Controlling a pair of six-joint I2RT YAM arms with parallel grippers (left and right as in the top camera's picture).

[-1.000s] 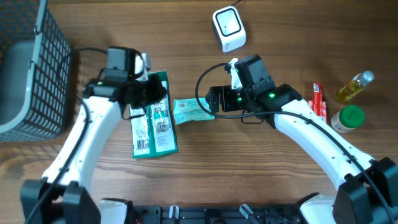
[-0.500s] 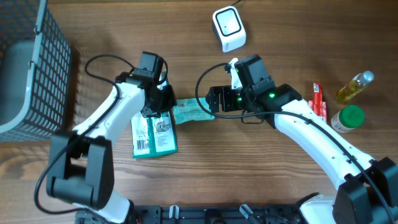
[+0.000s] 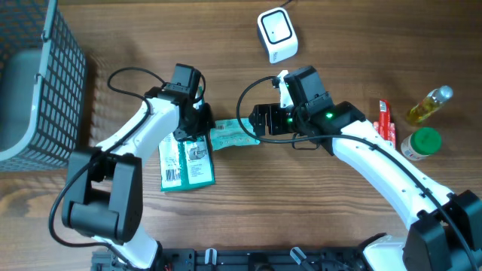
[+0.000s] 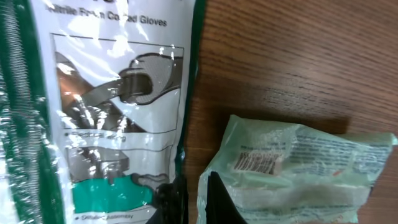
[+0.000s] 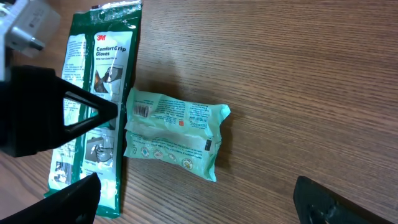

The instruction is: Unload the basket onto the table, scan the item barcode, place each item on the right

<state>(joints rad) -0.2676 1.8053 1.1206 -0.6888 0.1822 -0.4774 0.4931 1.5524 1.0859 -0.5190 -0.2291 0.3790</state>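
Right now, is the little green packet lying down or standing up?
Lying down: the little green packet rests flat on the table, with its barcode facing up.

Near the middle of the table the small packet lies flat between the left gripper, which is over its left end, and the right gripper at its right end. The gloves pack lies flat just left of the packet and reaches nearer to the robot. The scanner is at the far edge, behind the packet, the basket is at the far left, and well apart on the right the stick pack lies left of the bottle and the jar.
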